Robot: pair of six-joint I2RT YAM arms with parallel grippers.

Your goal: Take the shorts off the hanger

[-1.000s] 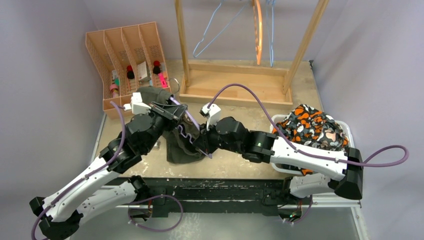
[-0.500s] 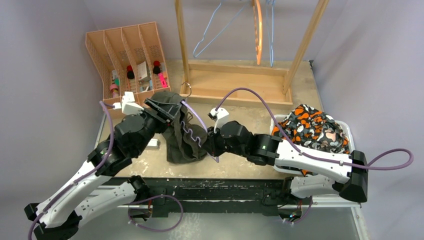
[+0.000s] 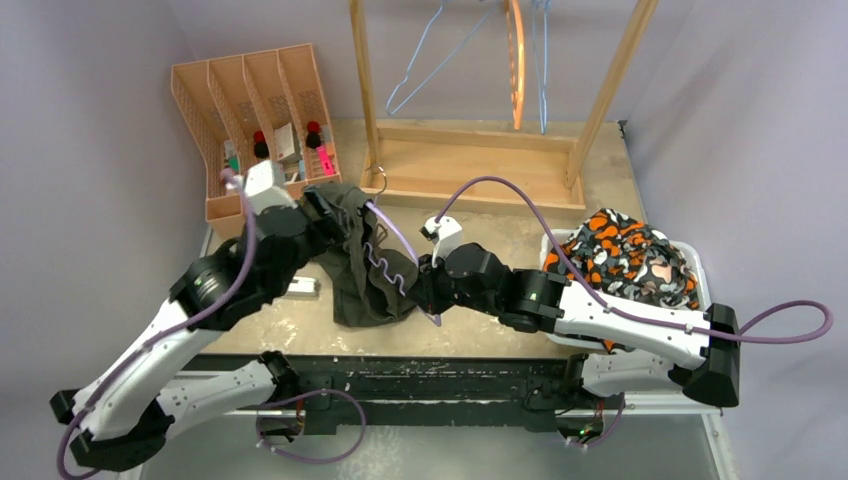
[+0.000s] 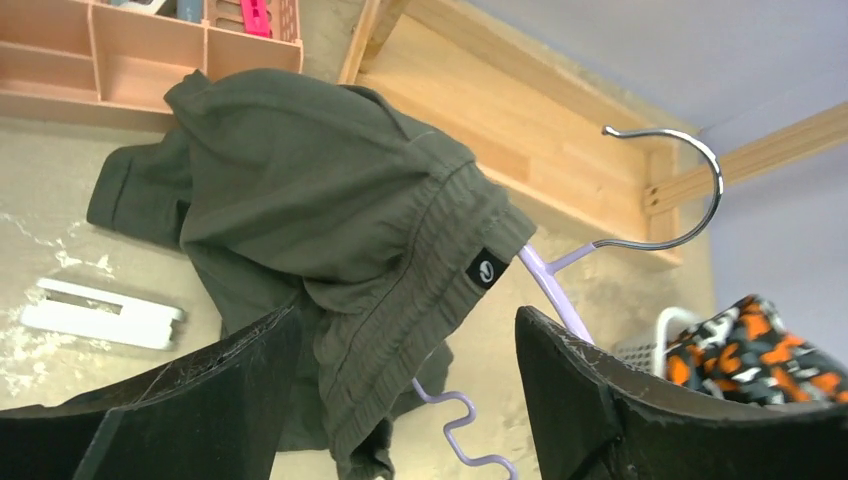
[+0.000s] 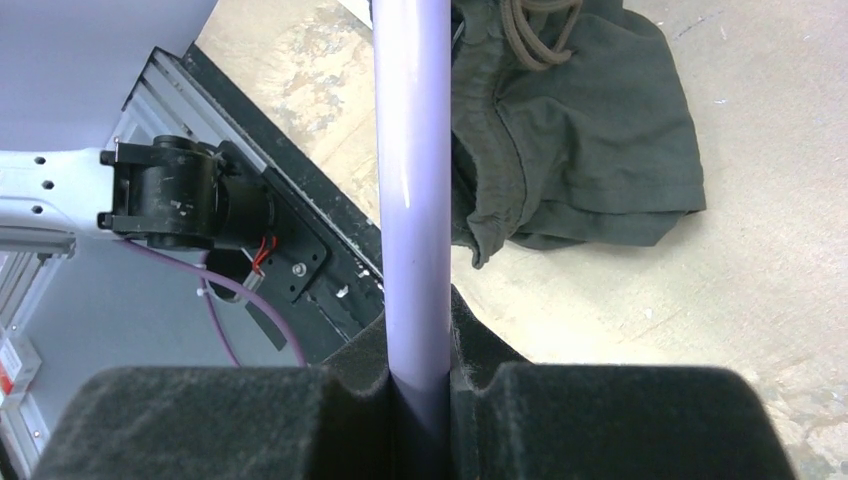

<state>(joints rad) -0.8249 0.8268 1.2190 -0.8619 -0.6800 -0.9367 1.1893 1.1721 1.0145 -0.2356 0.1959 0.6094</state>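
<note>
Foam pads of the right gripper [image 5: 415, 385] are pinched tight on the lilac bar of the hanger [image 5: 412, 200], which runs straight up out of the notch between them. That grip looks meant to anchor the hanger, tilted over the table [image 3: 480, 250], so that cloth can be dragged off it without the frame following.

Across from it, the left gripper [image 4: 408, 318] stands with its jaws spread wide and nothing between them. It faces the ribbed waistband of the olive shorts [image 4: 320, 200], apart from the fabric rather than touching it. I judge it is between grasps, lining up for a bite on the waistband.

The olive shorts are only half freed. The waistband end is bunched over one shoulder of the hanger, close under the metal hook, while the legs trail down and lie slumped on the table. The wavy lilac lower edge of the hanger pokes out bare beneath the cloth.

Further right, the camouflage shorts [image 3: 625, 255] sit heaped in a white basket [image 4: 668, 322], which seems to be where removed pairs go. Behind the arms, a wooden rack [image 3: 470, 165] carries bare wire hangers, and a peach organiser [image 3: 215, 100] stands at the table's far left corner.
</note>
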